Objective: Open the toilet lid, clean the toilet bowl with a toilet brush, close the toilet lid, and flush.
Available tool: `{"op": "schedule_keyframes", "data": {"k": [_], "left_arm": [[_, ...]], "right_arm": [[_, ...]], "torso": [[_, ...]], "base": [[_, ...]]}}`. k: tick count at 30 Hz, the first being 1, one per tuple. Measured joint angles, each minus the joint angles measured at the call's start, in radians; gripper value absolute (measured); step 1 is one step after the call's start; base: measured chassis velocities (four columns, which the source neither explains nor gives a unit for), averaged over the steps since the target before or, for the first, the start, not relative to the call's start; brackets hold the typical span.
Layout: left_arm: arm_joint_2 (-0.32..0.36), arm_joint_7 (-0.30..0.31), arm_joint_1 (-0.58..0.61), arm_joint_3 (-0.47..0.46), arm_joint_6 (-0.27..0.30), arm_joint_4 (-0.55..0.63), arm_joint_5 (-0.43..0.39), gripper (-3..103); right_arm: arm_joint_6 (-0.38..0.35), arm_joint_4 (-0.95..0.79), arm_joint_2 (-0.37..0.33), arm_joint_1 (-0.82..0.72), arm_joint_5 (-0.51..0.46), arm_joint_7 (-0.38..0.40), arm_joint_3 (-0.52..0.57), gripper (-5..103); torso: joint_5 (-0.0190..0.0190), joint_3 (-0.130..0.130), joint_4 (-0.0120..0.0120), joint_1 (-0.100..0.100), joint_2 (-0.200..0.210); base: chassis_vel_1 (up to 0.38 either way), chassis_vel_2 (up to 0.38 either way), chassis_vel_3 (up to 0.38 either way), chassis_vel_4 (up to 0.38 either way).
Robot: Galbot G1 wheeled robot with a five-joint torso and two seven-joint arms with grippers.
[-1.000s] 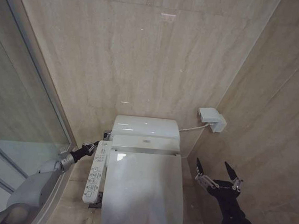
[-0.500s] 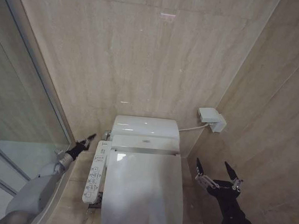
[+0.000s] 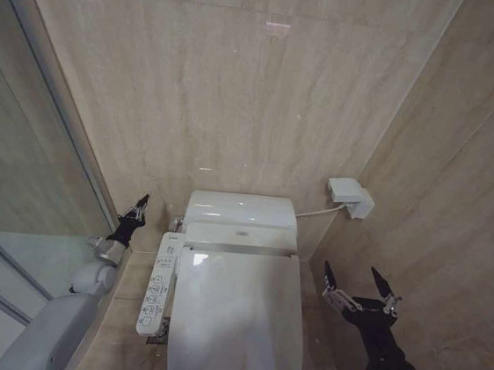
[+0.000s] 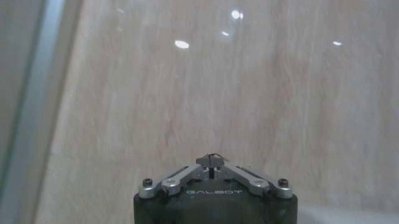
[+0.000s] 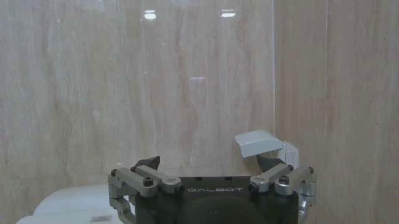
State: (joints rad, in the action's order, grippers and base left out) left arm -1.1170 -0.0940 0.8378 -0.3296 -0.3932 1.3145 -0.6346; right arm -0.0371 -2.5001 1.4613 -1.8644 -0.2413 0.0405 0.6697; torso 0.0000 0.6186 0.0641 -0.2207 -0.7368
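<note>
Two grippers flank the closed toilet lid (image 3: 237, 321), its long axis toward the robot: left gripper (image 3: 138, 207) pinched empty beside the tank, right gripper (image 3: 362, 284) spread wide, nearer.

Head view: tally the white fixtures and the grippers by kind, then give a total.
Toilet lid, shut: 1
Toilet tank: 1
Side control panel: 1
Wall box: 1
Grippers: 2, left gripper shut, right gripper open
Total: 6
</note>
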Motion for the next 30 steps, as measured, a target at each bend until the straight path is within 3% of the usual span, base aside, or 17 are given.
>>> {"op": "schedule_keyframes", "data": {"k": [1,4,5,7,15,16,21,22,29,30], "left_arm": [[0.000,0.000,0.000,0.000,0.000,0.000,0.000,0],[0.000,0.143,0.076,-0.011,0.064,0.164,0.034,0],[0.000,0.143,0.076,-0.011,0.064,0.164,0.034,0],[0.015,0.201,0.143,-0.024,0.125,0.274,0.049,0],[0.038,0.283,0.322,-0.060,0.187,0.471,0.113,0],[0.038,0.292,0.353,-0.069,0.196,0.496,0.122,26],[0.018,0.281,0.476,-0.119,0.201,0.582,0.179,26],[0.005,0.278,0.515,-0.136,0.201,0.607,0.195,54],[-0.057,0.281,0.670,-0.199,0.190,0.706,0.243,54],[-0.068,0.283,0.702,-0.209,0.188,0.728,0.249,81]], "right_arm": [[0.000,0.000,0.000,0.000,0.000,0.000,0.000,100],[0.000,0.000,0.000,0.000,0.000,0.000,0.000,100],[0.000,0.000,0.000,0.000,0.000,0.000,0.000,100],[0.000,0.000,0.000,0.000,0.000,0.000,0.000,100],[0.000,0.000,0.000,0.000,0.000,0.000,0.000,100],[0.000,0.000,0.000,0.000,0.000,0.000,0.000,100],[0.000,0.000,0.000,0.000,0.000,0.000,0.000,100],[0.000,0.000,0.000,0.000,0.000,0.000,0.000,100],[0.000,0.000,0.000,0.000,0.000,0.000,0.000,100],[0.000,0.000,0.000,0.000,0.000,0.000,0.000,100]], "torso": [[0.0000,0.000,0.0000,0.000,0.000],[0.0000,0.000,0.0000,0.000,0.000],[0.0000,0.000,0.0000,0.000,0.000],[0.0001,0.000,0.0000,0.000,0.000],[0.0000,0.000,-0.0002,0.000,0.000],[0.0000,0.000,-0.0002,0.000,0.000],[-0.0001,0.000,-0.0001,0.000,0.000],[0.0001,0.000,-0.0001,0.000,0.000],[0.0001,0.000,-0.0001,0.000,0.000],[0.0001,0.000,-0.0003,0.000,0.000]], "base": [[0.000,0.000,0.000,0.000],[0.000,0.000,0.000,0.000],[0.000,0.000,0.000,0.000],[0.000,0.000,0.000,0.000],[0.000,0.000,0.000,0.000],[0.000,0.000,0.000,0.000],[0.000,0.000,0.000,0.000],[0.000,0.000,0.000,0.000],[0.000,0.000,0.000,0.000],[0.000,0.000,0.000,0.000]]}}
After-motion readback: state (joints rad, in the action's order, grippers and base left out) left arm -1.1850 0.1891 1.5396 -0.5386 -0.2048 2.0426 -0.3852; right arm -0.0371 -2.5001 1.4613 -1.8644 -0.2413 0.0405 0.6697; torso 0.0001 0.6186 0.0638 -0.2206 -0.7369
